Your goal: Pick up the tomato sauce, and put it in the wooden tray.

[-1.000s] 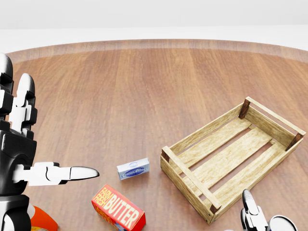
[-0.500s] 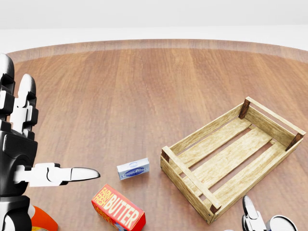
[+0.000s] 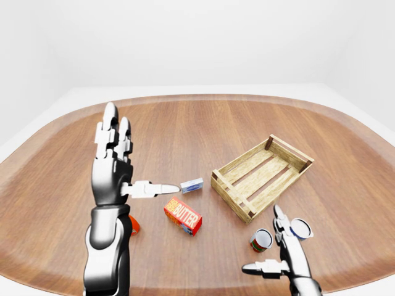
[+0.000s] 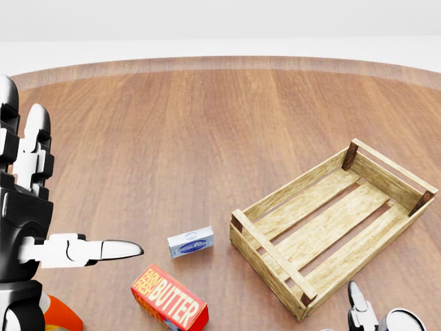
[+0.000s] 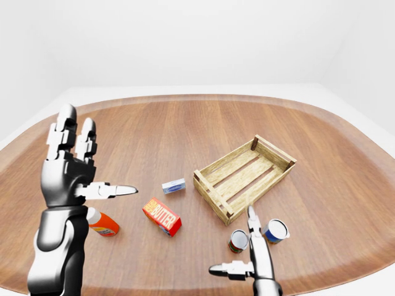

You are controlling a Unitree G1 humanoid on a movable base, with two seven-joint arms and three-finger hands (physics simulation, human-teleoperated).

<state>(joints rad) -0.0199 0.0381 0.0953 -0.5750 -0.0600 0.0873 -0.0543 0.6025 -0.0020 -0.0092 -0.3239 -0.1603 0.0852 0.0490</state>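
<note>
Reaching is the step you are working on: with both hands spread and empty, your right hand (image 5: 250,259) is needing to close around the tomato sauce (image 5: 237,240) beside the wooden tray (image 5: 244,176).

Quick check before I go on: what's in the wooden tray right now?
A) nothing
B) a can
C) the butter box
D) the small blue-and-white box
A: the wooden tray shows only bare slats, while the butter box, the small blue-and-white box and both cans sit on the table outside it.
</note>
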